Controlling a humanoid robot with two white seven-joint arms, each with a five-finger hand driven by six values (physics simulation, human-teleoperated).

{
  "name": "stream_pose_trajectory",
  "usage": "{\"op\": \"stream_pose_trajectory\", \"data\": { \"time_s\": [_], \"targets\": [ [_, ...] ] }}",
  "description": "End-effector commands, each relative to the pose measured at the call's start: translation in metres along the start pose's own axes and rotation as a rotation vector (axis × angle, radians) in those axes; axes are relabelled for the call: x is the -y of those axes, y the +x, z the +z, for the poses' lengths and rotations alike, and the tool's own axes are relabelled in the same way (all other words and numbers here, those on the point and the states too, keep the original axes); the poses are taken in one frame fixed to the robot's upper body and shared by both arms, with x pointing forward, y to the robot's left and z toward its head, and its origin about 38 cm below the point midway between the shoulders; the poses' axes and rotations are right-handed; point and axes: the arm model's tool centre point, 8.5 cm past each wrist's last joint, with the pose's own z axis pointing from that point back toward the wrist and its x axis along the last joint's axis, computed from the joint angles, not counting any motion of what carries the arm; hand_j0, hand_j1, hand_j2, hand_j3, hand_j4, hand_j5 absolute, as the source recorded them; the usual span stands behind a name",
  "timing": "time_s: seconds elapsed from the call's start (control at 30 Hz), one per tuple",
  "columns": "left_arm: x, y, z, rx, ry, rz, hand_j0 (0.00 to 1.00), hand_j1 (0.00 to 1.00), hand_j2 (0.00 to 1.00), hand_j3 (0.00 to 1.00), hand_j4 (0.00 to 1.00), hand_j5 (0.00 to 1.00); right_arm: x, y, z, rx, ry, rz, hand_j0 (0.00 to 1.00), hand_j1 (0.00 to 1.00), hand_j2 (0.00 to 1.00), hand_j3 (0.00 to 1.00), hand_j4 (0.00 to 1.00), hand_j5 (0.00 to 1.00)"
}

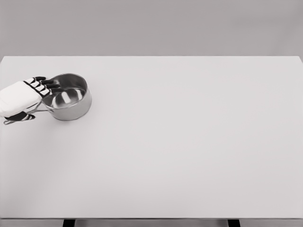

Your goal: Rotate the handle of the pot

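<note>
A shiny steel pot point(70, 98) stands upright near the table's left edge. Its thin handle point(14, 120) points toward the lower left, ending close to the edge. My left hand point(28, 98) comes in from the left and lies over the handle where it meets the pot. Its dark fingertips point(47, 85) stretch out straight over the pot's left rim. The thumb point(21, 117) rests beside the handle, seemingly touching it, but the fingers are not curled around anything. The handle's middle is hidden under the palm. My right hand is out of view.
The white table point(189, 142) stretches wide to the right of the pot. Its left edge runs just beside the handle's tip, and the front edge lies at the bottom of the view.
</note>
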Motion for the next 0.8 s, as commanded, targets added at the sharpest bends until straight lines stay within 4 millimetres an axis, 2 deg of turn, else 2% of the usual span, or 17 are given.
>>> {"op": "stream_pose_trajectory", "data": {
  "time_s": [0.0, 0.37, 0.77],
  "targets": [
    [0.000, -0.003, 0.002, -0.010, 0.003, 0.006, 1.00, 1.00, 1.00, 1.00, 1.00, 1.00, 0.000, 0.000, 0.000, 0.001, 0.000, 0.000, 1.00, 1.00, 1.00, 1.00, 1.00, 1.00],
    [0.007, -0.013, 0.005, -0.039, -0.017, 0.021, 1.00, 1.00, 1.00, 1.00, 1.00, 1.00, 0.000, 0.000, 0.000, -0.001, 0.000, 0.000, 1.00, 1.00, 1.00, 1.00, 1.00, 1.00],
    [0.000, -0.027, 0.014, -0.087, 0.005, 0.018, 1.00, 1.00, 1.00, 1.00, 1.00, 1.00, 0.000, 0.000, 0.000, -0.001, 0.000, 0.000, 1.00, 1.00, 1.00, 1.00, 1.00, 1.00]
  ]
}}
